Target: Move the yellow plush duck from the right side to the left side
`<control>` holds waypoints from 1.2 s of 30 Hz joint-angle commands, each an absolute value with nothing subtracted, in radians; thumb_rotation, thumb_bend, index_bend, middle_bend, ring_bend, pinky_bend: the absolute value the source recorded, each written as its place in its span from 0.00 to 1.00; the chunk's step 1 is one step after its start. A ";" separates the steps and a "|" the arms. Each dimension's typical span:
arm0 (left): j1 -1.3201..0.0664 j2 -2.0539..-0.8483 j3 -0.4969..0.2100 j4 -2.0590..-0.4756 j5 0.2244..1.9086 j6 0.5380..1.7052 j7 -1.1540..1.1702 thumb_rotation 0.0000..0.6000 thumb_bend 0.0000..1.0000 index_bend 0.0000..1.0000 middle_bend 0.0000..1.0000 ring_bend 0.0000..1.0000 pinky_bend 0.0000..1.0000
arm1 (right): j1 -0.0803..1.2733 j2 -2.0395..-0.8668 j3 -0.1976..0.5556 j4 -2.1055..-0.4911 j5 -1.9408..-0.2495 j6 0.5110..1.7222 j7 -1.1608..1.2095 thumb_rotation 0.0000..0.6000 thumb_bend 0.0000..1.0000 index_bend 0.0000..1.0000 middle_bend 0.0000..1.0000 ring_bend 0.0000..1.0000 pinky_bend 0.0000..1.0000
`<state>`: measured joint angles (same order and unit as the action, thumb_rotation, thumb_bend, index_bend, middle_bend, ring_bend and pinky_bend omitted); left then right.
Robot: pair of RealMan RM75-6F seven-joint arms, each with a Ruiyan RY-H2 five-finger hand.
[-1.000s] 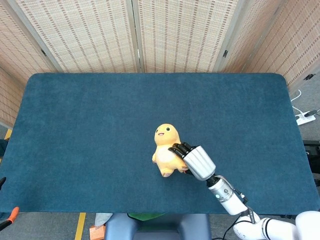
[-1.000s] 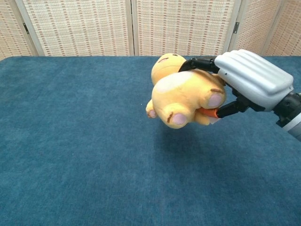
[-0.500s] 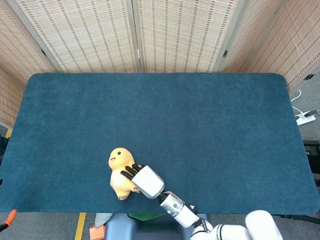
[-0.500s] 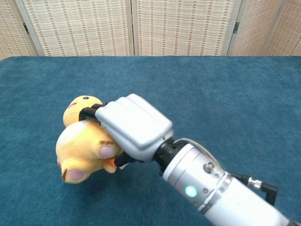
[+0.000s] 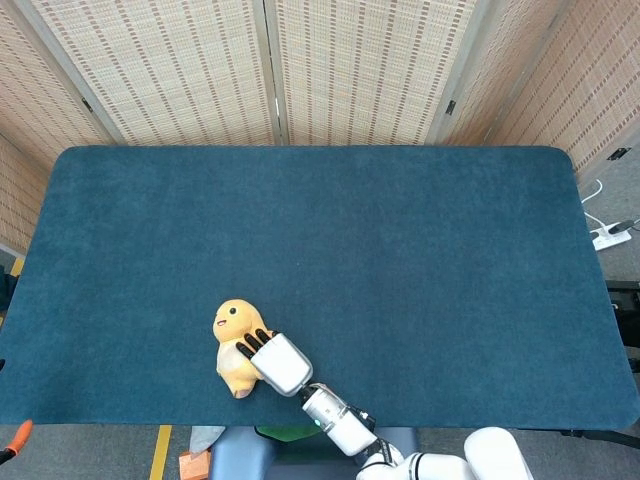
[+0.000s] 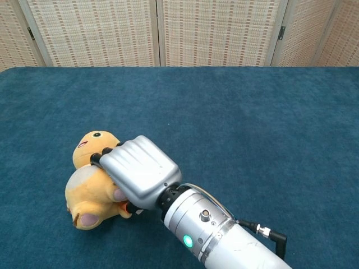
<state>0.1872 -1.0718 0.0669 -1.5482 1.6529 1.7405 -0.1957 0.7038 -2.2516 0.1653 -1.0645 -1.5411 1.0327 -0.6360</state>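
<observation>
The yellow plush duck (image 5: 233, 345) lies on the blue table cloth at the front left, head toward the back, feet toward me. In the chest view the duck (image 6: 90, 182) shows low at the left, resting on the cloth. My right hand (image 5: 272, 362) reaches across from the right and grips the duck's body, dark fingers wrapped over its back. From the chest the same right hand (image 6: 136, 171) shows its white back, covering the duck's right side. My left hand's fingertips appear at the lower left of the head view.
The blue table (image 5: 400, 250) stretches wide to the right and back. Woven screens (image 5: 330, 70) stand behind it. Its front edge runs just below the duck; my left hand's orange-tipped finger shows off the table at the lower left.
My right hand carried the duck from the table's middle to the front left, then lowered it slightly until it rests on the cloth. The grip has held throughout.
</observation>
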 commanded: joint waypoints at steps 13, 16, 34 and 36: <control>0.199 -1.086 0.079 -1.530 1.674 1.761 -0.185 1.00 0.33 0.05 0.12 0.05 0.14 | 0.605 -1.970 0.136 -1.580 -1.395 1.051 -0.879 1.00 0.16 0.00 0.00 0.00 0.00; 0.191 -1.095 0.077 -1.526 1.671 1.745 -0.180 1.00 0.33 0.05 0.12 0.05 0.14 | 0.564 -1.863 0.091 -1.713 -1.406 1.093 -0.874 1.00 0.14 0.00 0.00 0.00 0.00; 0.124 -1.370 0.097 -1.535 1.963 1.738 0.086 1.00 0.28 0.00 0.17 0.14 0.27 | 0.082 -1.230 -0.340 -1.628 -1.838 1.840 -0.177 1.00 0.14 0.00 0.00 0.00 0.00; 0.101 -1.400 0.093 -1.586 1.975 1.676 0.178 1.00 0.28 0.00 0.17 0.14 0.26 | 0.035 -1.229 -0.330 -1.539 -1.808 1.902 -0.062 1.00 0.15 0.00 0.00 0.00 0.00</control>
<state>0.1402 -1.3343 0.0934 -1.5224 1.9338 1.7593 0.0554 0.1868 -1.2970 -0.2649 -1.7354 -1.7707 1.7420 -0.3095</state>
